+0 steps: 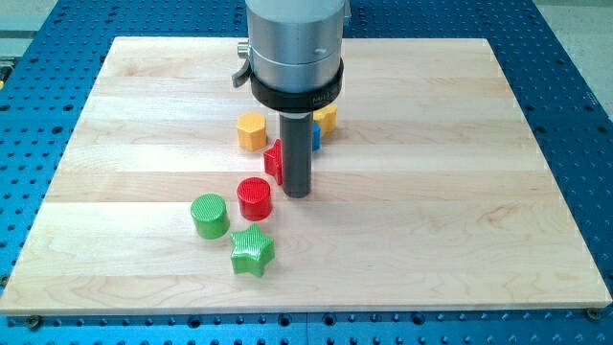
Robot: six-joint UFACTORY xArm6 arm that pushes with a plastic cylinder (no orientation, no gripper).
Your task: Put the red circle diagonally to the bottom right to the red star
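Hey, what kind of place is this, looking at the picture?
Probably a robotics lab bench: a pale wooden board lies on a blue perforated table, small coloured blocks such as the red circle sit on it, and my tip stands just right of that circle.

no text, label, brand or number can be read anywhere here. the black band (297, 93) around the arm's metal housing carries small pale marks, too blurred to make out as words.

Wooden board (460, 192) on blue perforated table (575, 115), green cylinder (210, 215) left of board centre, green star (252, 251) below-right of it, yellow hexagon (252, 131) above, yellow block (327, 118), blue block (316, 135) partly hidden
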